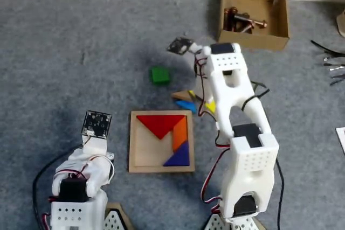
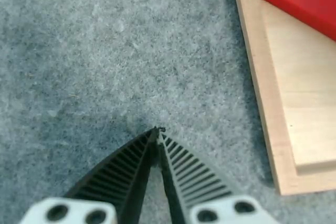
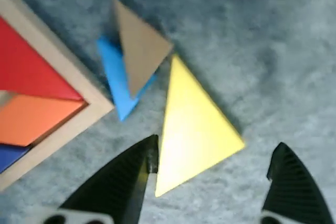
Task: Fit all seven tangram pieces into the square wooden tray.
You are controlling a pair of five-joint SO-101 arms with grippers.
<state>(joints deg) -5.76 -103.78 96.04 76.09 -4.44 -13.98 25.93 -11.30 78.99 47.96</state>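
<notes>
Your left hand (image 2: 157, 135) is closed and empty, over the grey worktop (image 1: 64, 52) just beside the tray (image 1: 161, 169). The tray holds 3 pieces: a red triangle (image 1: 160, 125), an orange piece (image 1: 180, 133) and a purple triangle (image 1: 180, 156). Past its corner your right hand (image 3: 216, 150) is open, its fingers either side of the yellow triangle (image 3: 191, 129). Beside that, the brown triangle (image 3: 137, 51) partly overlaps the blue piece (image 3: 113, 72). Farther off lies the green square (image 1: 159, 75), then a cardboard box (image 1: 253, 41).
</notes>
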